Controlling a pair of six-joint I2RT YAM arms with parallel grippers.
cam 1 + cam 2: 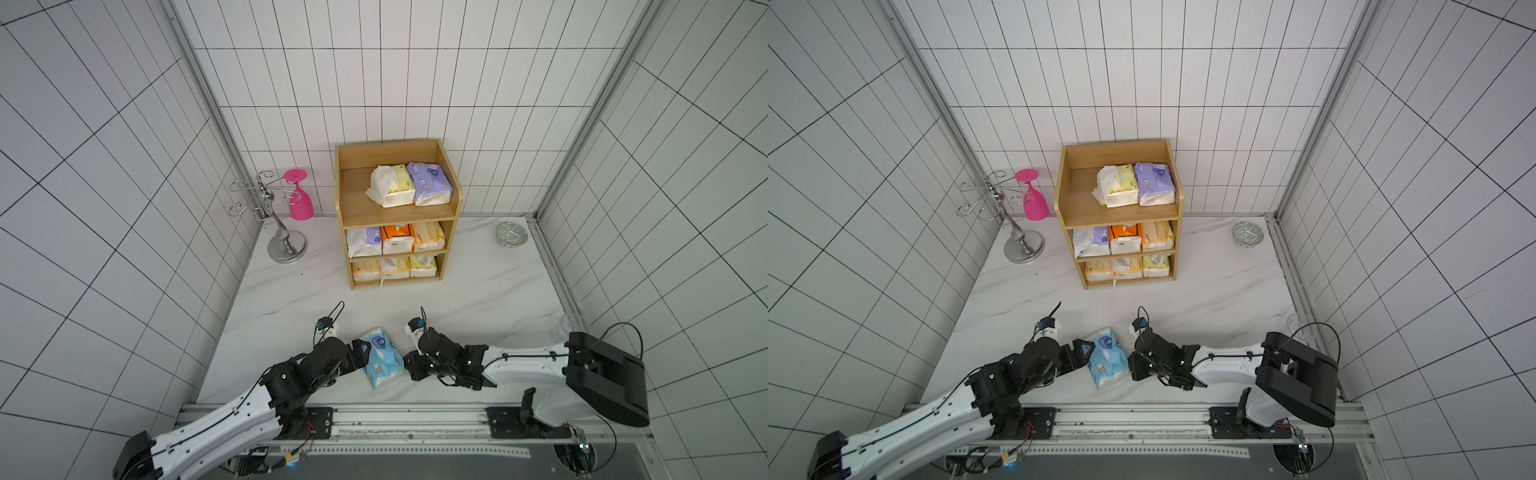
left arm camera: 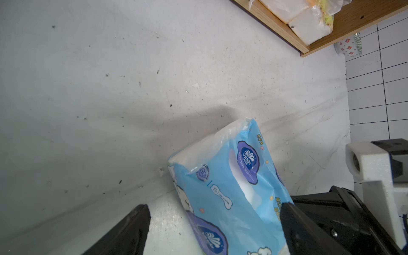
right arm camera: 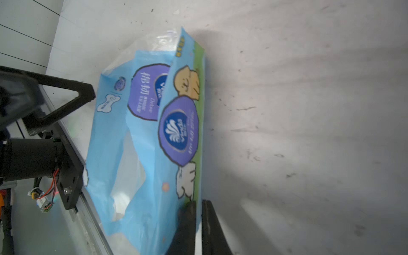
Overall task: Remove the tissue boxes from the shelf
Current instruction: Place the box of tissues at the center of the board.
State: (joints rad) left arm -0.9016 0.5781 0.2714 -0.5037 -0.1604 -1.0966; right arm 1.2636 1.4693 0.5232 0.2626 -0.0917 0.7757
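A light blue tissue pack point(image 1: 381, 357) point(image 1: 1108, 357) lies on the white table near the front, between both grippers. My left gripper point(image 1: 368, 357) point(image 2: 215, 206) is open around it, one finger touching the pack point(image 2: 231, 187), the other standing clear. My right gripper point(image 1: 409, 365) point(image 3: 198, 202) is pinched on the thin edge of the pack's wrapper point(image 3: 143, 143). The wooden shelf point(image 1: 455, 199) point(image 1: 1121, 220) stands at the back. Its top tier holds a yellow pack point(image 1: 401, 187) and a purple pack point(image 1: 430, 183). Three packs fill the middle tier point(image 1: 397, 239) and three the bottom tier point(image 1: 395, 268).
A silver wire cup rack point(image 1: 286, 245) with a pink glass point(image 1: 300, 199) hung upside down stands left of the shelf. A patterned bowl point(image 1: 511, 233) sits at the back right. A clear glass point(image 1: 565, 328) stands by the right wall. A metal rail point(image 1: 415, 419) runs along the front.
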